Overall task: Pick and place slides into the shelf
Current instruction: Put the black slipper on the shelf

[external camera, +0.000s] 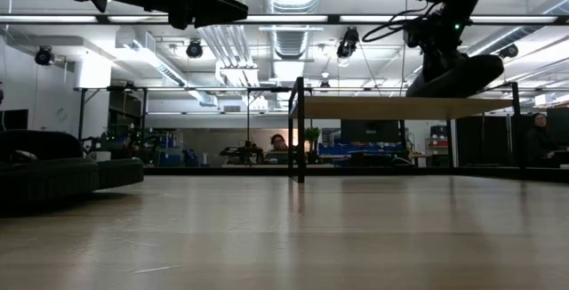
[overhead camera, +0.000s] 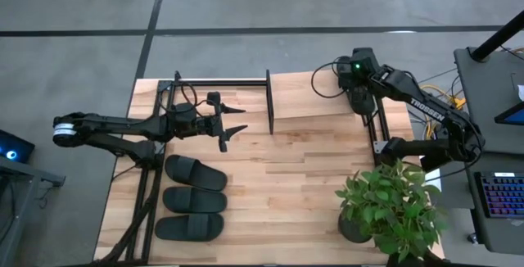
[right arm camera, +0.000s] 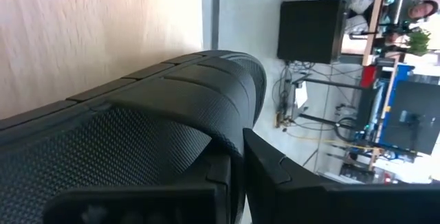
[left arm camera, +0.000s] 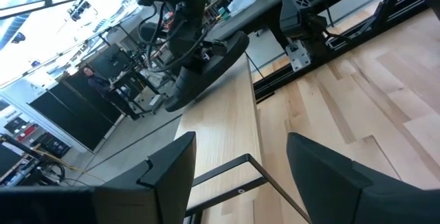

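The right gripper [right arm camera: 237,176] has its fingers clenched on one black slide [external camera: 455,75], tilted over the shelf [external camera: 400,108] top's far right end; the left gripper [overhead camera: 233,130] hovers released above the bench [overhead camera: 295,177], near three slides [overhead camera: 195,200] lying in a row.

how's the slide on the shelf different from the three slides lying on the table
The slide on the shelf sits raised on the shelf plank, tilted up at one end; the three table slides lie flat on the tabletop.

The right gripper is shut on the shelf slide's strap; nothing touches the table slides, and the left gripper hangs open beside the shelf.

All four look like matching black slides.
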